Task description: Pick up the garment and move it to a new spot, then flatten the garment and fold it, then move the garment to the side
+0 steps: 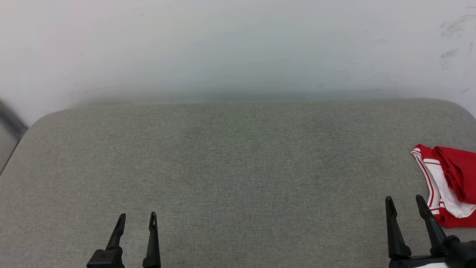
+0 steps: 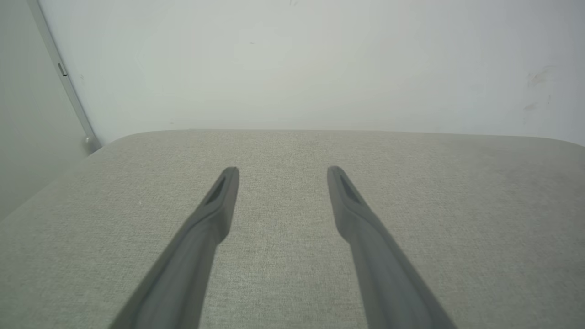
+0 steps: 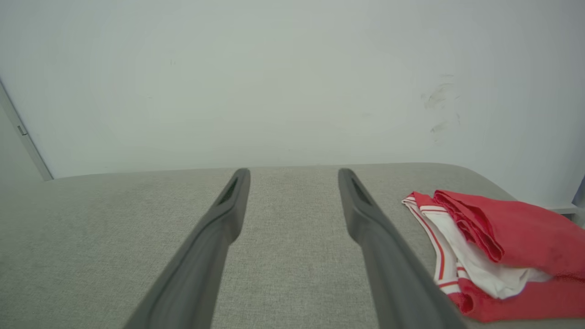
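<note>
At the far left of the head view, a thin dark strip [image 1: 10, 123] is running down the pale wall [image 1: 238, 48] beside the rounded corner of the grey, fabric-covered tabletop [image 1: 238, 156]. The left claw [image 1: 138, 215] is showing at the lower left, above the cloth surface, with its two dark fingers pointing toward the wall. They are standing apart and gripping nothing. In the left wrist view, grey weave is showing between the two fingers [image 2: 219, 205].

The broad middle of the tabletop is lying between the two arms.

Further right, the right claw [image 1: 404, 198] is showing at the lower right, also pointing toward the wall. Its fingers are likewise spread and holding nothing. The right wrist view is showing grey cloth between them.

The garment [image 1: 452, 175] is lying at the far right, folded into a compact bundle on the tabletop near its right edge. A red fold is draping over a white part, with red-and-white striped trim showing along its left side. The bundle is sitting just beside the right claw's outer finger [image 3: 388, 256]. The two are not touching.
</note>
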You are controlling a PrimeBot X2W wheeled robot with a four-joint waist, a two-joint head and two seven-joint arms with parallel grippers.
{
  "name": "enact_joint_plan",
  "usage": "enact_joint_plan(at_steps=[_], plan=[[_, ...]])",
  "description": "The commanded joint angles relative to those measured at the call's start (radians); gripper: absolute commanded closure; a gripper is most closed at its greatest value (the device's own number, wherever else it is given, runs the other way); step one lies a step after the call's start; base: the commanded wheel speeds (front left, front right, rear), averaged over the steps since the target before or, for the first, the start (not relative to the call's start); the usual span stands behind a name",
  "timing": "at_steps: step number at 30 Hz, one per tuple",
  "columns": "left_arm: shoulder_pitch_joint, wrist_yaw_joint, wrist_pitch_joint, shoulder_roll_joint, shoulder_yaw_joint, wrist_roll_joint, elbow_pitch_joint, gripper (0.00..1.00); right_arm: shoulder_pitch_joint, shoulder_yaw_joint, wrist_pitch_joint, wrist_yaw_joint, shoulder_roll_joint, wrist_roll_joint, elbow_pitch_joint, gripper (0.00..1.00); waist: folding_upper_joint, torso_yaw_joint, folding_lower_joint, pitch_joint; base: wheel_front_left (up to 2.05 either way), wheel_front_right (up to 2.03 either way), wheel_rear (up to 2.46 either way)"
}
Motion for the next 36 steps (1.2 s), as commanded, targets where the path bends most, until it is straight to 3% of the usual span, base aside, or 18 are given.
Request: enact_joint_plan(at_steps=[1, 2, 6, 17, 36], plan=[[0.008, 0.001, -0.002, -0.001, 0.004, 0.008, 0.003, 0.00, 0.009, 0.001, -0.002, 0.000, 0.005, 0.004, 0.001, 0.00, 0.0000, 0.001, 0.0001, 0.001, 0.00, 0.00, 0.00], [0.000, 0.000, 0.000, 0.000, 0.000, 0.002, 0.006, 1.00, 0.000, 0.000, 0.000, 0.000, 0.000, 0.000, 0.004, 1.00, 0.0000, 0.001, 0.0001, 0.001, 0.00, 0.00, 0.00], [0.000, -0.001, 0.009, 0.000, -0.003, -0.016, 0.041, 1.00, 0.001, 0.003, 0.003, 0.000, 0.000, 0.015, 0.035, 1.00, 0.0000, 0.001, 0.0001, 0.001, 0.00, 0.00, 0.00], [-0.045, -0.024, 0.069, 0.000, 0.019, -0.260, 0.066, 1.00, -0.045, 0.011, 0.050, 0.000, -0.013, 0.268, 0.072, 1.00, 0.0000, 0.000, 0.0001, 0.005, 0.00, 0.00, 0.00], [-0.105, -0.054, 0.147, 0.000, 0.048, -0.582, 0.098, 1.00, -0.106, 0.017, 0.118, 0.000, -0.025, 0.594, 0.122, 1.00, 0.0000, -0.002, 0.0001, 0.011, 0.00, 0.00, 0.00]])
